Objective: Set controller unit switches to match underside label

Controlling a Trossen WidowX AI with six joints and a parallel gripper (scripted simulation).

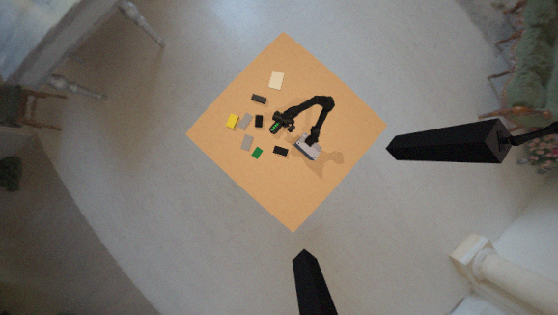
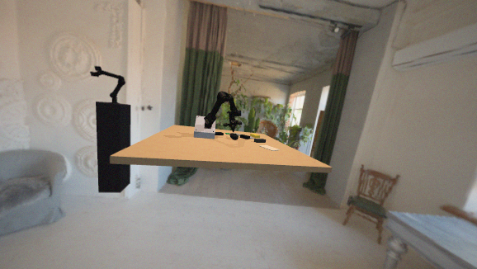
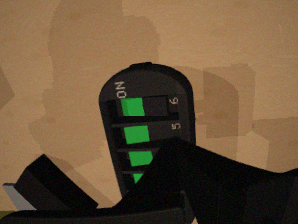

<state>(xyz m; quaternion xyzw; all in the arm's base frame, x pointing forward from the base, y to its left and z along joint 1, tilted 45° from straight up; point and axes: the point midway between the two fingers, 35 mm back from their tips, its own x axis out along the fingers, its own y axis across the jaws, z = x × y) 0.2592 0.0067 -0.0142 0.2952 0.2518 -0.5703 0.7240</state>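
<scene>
The dark grey controller unit sits on the bench with its switches up. In the wrist view, switches 6 and 5 show in full, with green on the half nearest the ON marking. Two more green parts show below them, one cut off by the gripper. Which ends are pressed down is hard to tell. The label underneath is hidden. My gripper is shut and empty. It is over the lower-numbered end of the unit in the wrist view and covers those switches.
On the bench lie a cream card, a dark block, a yellow block, two grey modules, a green piece and two black blocks. The arm's base stands to the right.
</scene>
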